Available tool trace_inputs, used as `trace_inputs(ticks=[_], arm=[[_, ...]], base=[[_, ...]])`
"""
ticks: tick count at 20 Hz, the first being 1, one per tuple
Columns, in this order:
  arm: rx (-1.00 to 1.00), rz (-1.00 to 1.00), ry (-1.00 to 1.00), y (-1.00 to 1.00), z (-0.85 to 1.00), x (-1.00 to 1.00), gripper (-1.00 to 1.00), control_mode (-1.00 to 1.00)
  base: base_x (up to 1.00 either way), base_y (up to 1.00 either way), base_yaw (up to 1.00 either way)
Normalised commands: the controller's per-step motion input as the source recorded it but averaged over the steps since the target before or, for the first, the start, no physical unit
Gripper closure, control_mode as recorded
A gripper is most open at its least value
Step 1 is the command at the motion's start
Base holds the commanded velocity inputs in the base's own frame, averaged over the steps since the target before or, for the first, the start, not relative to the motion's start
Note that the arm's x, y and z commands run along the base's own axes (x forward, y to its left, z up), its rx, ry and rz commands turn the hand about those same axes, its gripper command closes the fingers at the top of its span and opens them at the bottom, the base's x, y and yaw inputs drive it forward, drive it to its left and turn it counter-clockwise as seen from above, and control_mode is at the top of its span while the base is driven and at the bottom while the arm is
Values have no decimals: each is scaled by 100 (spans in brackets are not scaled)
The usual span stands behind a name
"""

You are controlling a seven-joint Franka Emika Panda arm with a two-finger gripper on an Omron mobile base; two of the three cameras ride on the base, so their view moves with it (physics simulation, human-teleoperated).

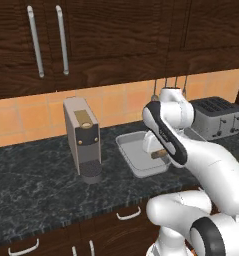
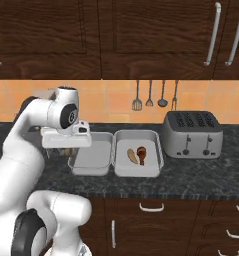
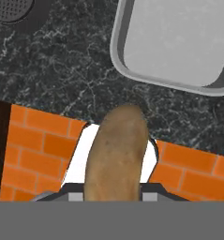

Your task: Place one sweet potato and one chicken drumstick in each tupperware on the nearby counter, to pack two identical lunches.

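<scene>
A: Left tray [image 2: 91, 159]?
B: Empty. Right tray [image 2: 137, 172] has potato plus drumstick [image 2: 141, 153].
A: Fingers [image 3: 114, 187]?
B: Clamped on a sweet potato [image 3: 115, 154], above the bench [image 3: 62, 70] beside the left tray. Looks stiff, light, smooth; mid-body grip seems best.

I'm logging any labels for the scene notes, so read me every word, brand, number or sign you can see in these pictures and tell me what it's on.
None: no text can be read anywhere.
The coffee machine has a plain tan top panel and a round knob, no lettering.
The toaster shows levers and small knobs, no brand or numbers.
The tupperware, the counter and the sweet potato in the hand carry no markings.
</scene>
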Motion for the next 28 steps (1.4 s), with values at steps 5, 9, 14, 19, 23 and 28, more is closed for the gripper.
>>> trace_inputs(ticks=[5,9,14,19,23,28], arm=[[0,4,-1,15,-58,100,100,-100],[0,5,-7,31,-79,100,100,-100],[0,1,-12,8,-24,65,100,-100],[0,2,2,-12,-6,44,100,-100],[0,1,-3,0,-66,36,100,-100],[0,1,-6,0,-78,13,100,-100]], base=[[0,0,0],[0,0,0],[0,0,0],[0,0,0],[0,0,0],[0,0,0]])
